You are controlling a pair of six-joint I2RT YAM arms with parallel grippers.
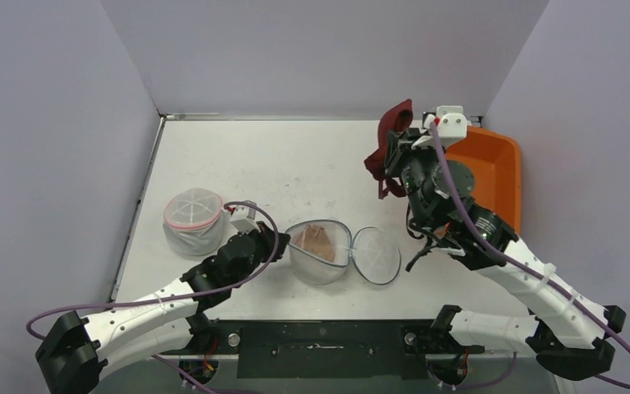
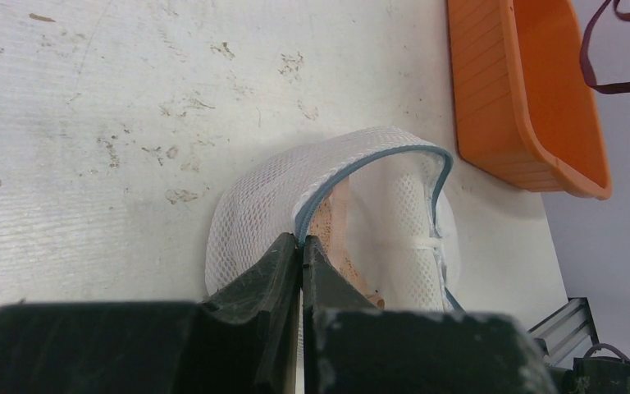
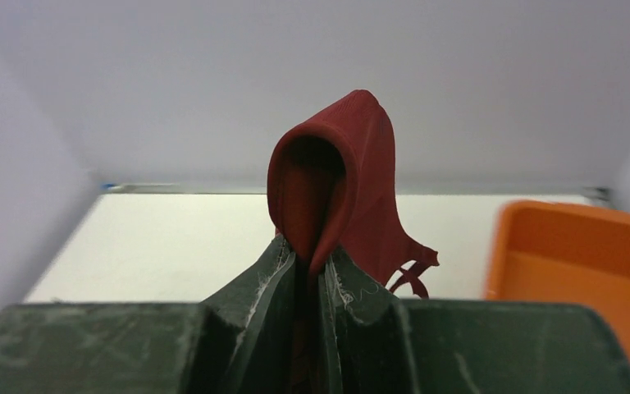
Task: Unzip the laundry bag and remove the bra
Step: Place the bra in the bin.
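The dark red fabric bra point(image 1: 390, 138) is out of the bag. It hangs in the air over the far right part of the white surface point(image 1: 295, 164), just beside the orange plastic tub point(image 1: 504, 168). The right gripper point(image 1: 399, 154) holds it, jaws narrow and pinched on a fold of the fabric. In the right wrist view one cup stands up like a hood above the fingertips and a strap trails to the right.

The white mesh laundry bag with the blue-grey zipper rim point(image 1: 320, 264) lies near the middle of the surface, well apart from the bra. It is unzipped, and its round flap point(image 1: 376, 256) is folded out flat to the right. The left gripper point(image 1: 272, 244) is closed tight on the bag's near rim and braces it. I see a peach-coloured item point(image 1: 318, 240) inside the bag but cannot tell what it is.

A second white mesh bag with a pink rim point(image 1: 193, 217) sits zipped at the left, untouched.

I judge both steps, unzipping and removal, essentially complete. What is left is to set the bra down, and the tub looks the likely place. I would move the bra over the tub before opening the right gripper, and watch that the hanging strap does not snag the tub wall.
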